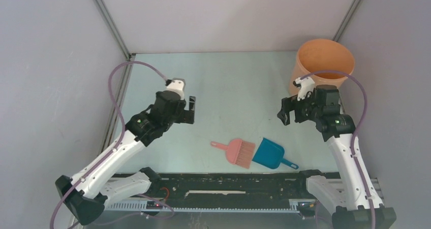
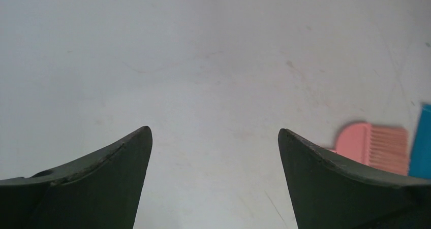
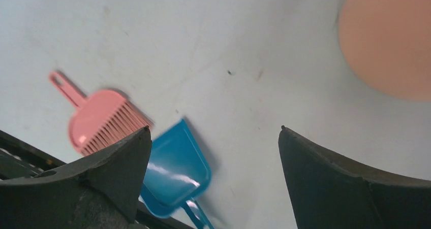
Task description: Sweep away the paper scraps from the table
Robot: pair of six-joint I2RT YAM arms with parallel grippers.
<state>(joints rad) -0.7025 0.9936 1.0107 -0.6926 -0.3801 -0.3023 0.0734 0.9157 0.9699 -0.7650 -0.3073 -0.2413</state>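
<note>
No paper scraps show in any view. The pale mint-green table (image 1: 228,87) carries a pink hand brush (image 1: 236,151) and a blue dustpan (image 1: 269,153) side by side near its front edge. My left gripper (image 1: 191,109) is open and empty, held above the table's left middle; its wrist view (image 2: 215,132) shows bare table between the fingers, with the brush (image 2: 373,146) at the right edge. My right gripper (image 1: 282,113) is open and empty above the right side; its wrist view (image 3: 215,130) shows the brush (image 3: 99,120) and dustpan (image 3: 175,170) below it.
An orange bucket (image 1: 325,64) stands at the table's far right corner, just behind my right arm; it also shows in the right wrist view (image 3: 389,38). Grey walls close in the left, back and right. A black rail (image 1: 228,188) runs along the near edge.
</note>
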